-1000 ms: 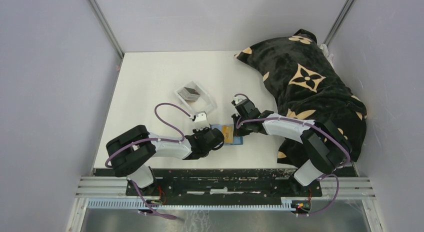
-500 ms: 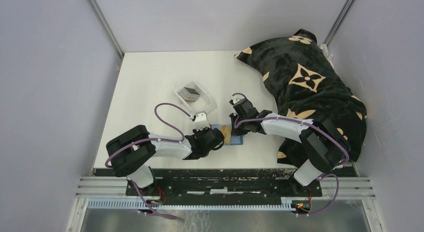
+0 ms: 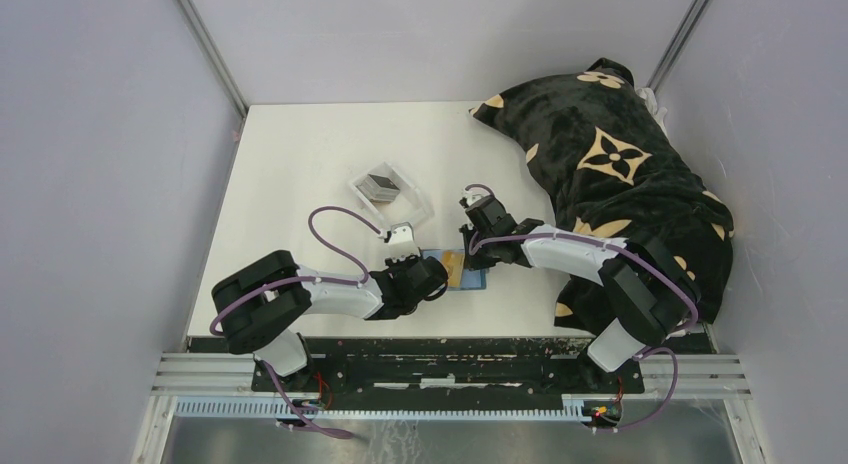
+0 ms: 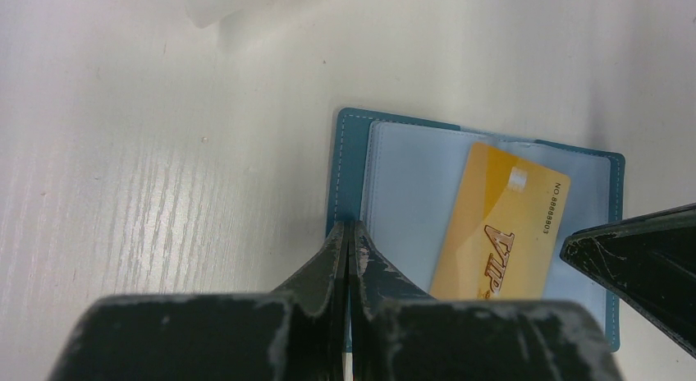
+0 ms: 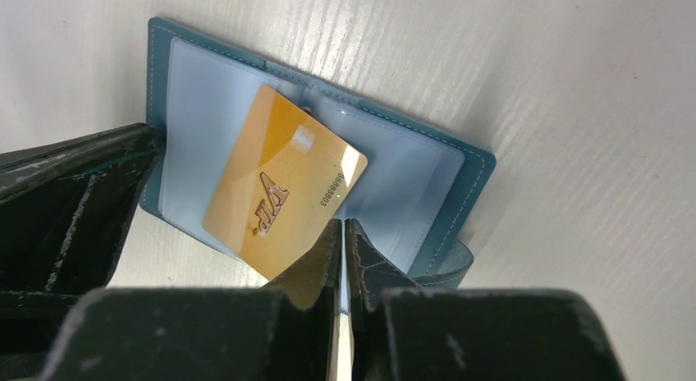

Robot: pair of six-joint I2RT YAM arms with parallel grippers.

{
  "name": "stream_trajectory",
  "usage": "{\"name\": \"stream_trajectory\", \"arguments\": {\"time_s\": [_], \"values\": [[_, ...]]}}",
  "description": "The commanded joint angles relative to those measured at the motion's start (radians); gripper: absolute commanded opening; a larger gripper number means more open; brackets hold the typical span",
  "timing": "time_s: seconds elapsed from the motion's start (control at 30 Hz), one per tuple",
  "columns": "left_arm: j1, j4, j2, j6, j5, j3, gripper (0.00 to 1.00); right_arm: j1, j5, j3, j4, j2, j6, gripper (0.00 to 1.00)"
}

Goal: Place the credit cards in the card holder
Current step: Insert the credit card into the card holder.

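Now: gold card over the open card holder, not yet in a pocket

The card holder [image 5: 394, 159] lies open like a book on the table [image 3: 300, 154], near its front edge, between the two arms. The left gripper [image 4: 349, 237] has its fingers pressed together on the holder's left edge. I cannot tell whether it pinches a leaf or only pins it flat. The right gripper [image 5: 343, 237] is also pressed together and has its tips just beside a long edge of the gold card [image 5: 279, 192], which sits skewed across the clear sleeves.

The step in hand looks like feeding this card in. The next move probably calls for squaring the card to a sleeve mouth and sliding it along, while the left side holds the holder steady.

Room is tight: both grippers sit just beside the card. The tray [image 3: 418, 206] with the dark cards [image 3: 380, 182] is near, beyond the left gripper, and the cushion [image 3: 610, 154] fills the right side.
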Motion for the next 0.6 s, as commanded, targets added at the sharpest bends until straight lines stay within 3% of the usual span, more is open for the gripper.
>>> {"name": "stream_trajectory", "arguments": {"time_s": [0.0, 0.57], "values": [[0.023, -0.213, 0.067, 0.0, 0.044, -0.073, 0.04, 0.005, 0.043, 0.045, -0.001, 0.001, -0.011, 0.09], [0.022, -0.206, 0.076, 0.003, 0.05, -0.068, 0.03, 0.003, 0.04, 0.075, 0.016, 0.056, -0.016, 0.09]]}}
